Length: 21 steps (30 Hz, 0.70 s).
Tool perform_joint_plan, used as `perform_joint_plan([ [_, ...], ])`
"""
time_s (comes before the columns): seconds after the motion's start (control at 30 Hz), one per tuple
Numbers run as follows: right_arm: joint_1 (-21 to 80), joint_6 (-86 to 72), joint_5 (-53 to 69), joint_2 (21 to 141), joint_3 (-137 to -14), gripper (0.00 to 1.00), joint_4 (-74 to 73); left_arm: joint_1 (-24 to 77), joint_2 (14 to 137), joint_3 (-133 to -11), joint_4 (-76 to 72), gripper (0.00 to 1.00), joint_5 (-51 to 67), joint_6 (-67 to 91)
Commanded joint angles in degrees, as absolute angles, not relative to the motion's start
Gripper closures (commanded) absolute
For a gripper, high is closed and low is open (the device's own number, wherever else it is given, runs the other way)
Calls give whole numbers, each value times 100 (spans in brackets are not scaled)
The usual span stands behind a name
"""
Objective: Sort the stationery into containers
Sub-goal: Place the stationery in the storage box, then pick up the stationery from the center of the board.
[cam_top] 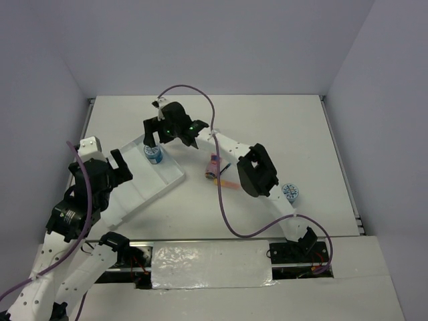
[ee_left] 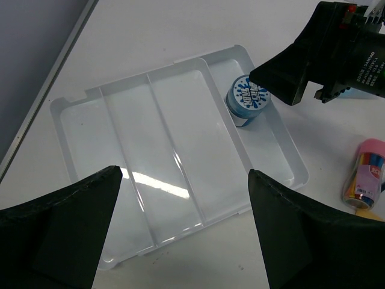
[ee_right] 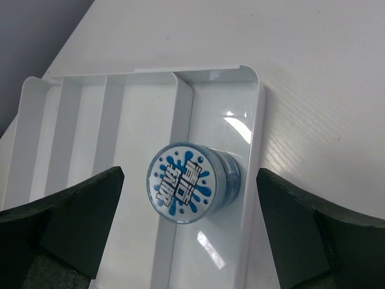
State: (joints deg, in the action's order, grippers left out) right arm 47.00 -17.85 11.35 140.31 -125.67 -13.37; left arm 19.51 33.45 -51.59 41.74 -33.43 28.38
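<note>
A translucent-white tray [cam_top: 164,184] with long compartments lies on the left of the table. One blue roll [cam_top: 154,154] with a white-patterned top stands upright in the tray's outermost compartment [ee_right: 210,241], near the far corner. My right gripper [cam_top: 152,137] hovers right over this roll [ee_right: 185,182], open, its fingers clear of it on both sides. My left gripper [cam_top: 120,167] is open over the tray's near edge [ee_left: 180,120], holding nothing. A pink cylinder [cam_top: 212,167] lies on the table right of the tray, with an orange bar [cam_top: 227,184] beside it. A second blue roll [cam_top: 289,192] stands further right.
The right arm's links [cam_top: 257,170] stretch across the table's middle, over the pink cylinder's area. In the left wrist view the right gripper's black body [ee_left: 325,51] sits next to the roll [ee_left: 248,99]. The tray's other compartments hold nothing.
</note>
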Motion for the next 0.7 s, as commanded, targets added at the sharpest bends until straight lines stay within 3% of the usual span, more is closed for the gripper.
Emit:
perform_joint_plan([
  [0.0,4755,-1617,1063,13975,-12920,0,-1344,1916,3252,-5150,3894,1,-3305,2689],
  [0.13,4772,-1573,853,13232,-12369,0,-1249,1916,3270,-5159,3902,1,-3339,2698],
  [0.27,4650,-1940,-661,11254,-9791,0,-738,1916,3331,-5203,4042,1,-3576,2803],
  [0.47,4220,-3039,-3162,8537,-7188,0,-2923,1872,3621,-5317,4342,1,-4149,3103],
  [0.67,2543,-3691,-2998,6114,-4716,0,-3429,1697,3753,-5291,4210,1,-3850,2962],
])
